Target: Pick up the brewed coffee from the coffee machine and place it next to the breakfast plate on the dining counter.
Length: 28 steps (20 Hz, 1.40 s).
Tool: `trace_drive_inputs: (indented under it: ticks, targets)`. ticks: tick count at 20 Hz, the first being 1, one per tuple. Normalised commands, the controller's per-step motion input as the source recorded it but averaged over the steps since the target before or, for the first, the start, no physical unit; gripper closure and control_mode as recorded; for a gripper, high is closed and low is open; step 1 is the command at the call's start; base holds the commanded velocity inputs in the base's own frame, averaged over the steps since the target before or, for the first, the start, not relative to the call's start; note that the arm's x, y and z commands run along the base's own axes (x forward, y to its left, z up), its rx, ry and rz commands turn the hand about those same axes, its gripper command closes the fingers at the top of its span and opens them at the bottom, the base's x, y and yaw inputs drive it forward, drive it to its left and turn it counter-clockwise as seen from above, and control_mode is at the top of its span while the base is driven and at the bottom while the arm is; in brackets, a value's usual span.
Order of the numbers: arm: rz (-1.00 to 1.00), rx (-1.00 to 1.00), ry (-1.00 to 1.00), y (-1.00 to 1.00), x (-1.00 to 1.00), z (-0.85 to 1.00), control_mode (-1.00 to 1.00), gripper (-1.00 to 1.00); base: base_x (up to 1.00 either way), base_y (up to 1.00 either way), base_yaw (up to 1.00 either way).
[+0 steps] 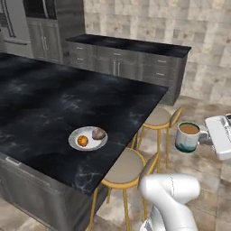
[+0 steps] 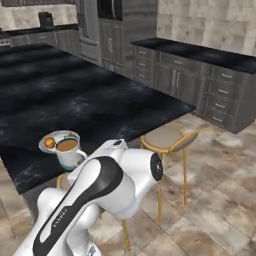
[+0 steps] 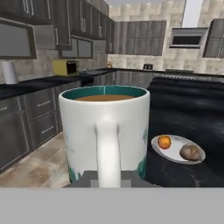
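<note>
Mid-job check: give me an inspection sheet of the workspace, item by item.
Surface: dining counter, black marble, bare around the plate.
Job's things: brewed coffee upright, held in the air over the floor, beside the stools; breakfast plate near the counter edge with orange and bun.
Clutter: nothing seen.
Claw: claw shut on the mug's handle.
Cables: nothing seen.
Surroundings: two stools, wall counters, tiled floor.

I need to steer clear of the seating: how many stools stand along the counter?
2: the near stool and the far stool, both at the counter's edge. Others may be out of frame.
</note>
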Motion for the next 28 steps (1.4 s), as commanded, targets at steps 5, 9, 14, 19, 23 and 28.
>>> trace_drive_inputs:
  ticks: [5, 9, 14, 19, 23, 28]
  targets:
    - [0.0, 0.0, 0.0, 0.0, 0.0, 0.0, 1.0, 1.0, 0.41, -0.67, 0.58]
    - [0.0, 0.0, 0.0, 0.0, 0.0, 0.0, 1.0, 1.0, 0.39, -0.77, 0.54]
    - [0.0, 0.0, 0.0, 0.0, 0.0, 0.0, 1.0, 1.0, 0.26, -0.98, 0.43]
    - [0.0, 0.0, 0.0, 0.0, 0.0, 0.0, 1.0, 1.0, 0.04, -1.0, 0.35]
    - [0.0, 0.0, 0.0, 0.0, 0.0, 0.0, 1.0, 1.0, -0.03, -1.0, 0.25]
    - [0.0, 0.0, 0.0, 0.0, 0.0, 0.0, 1.0, 1.0, 0.4, -0.97, 0.4]
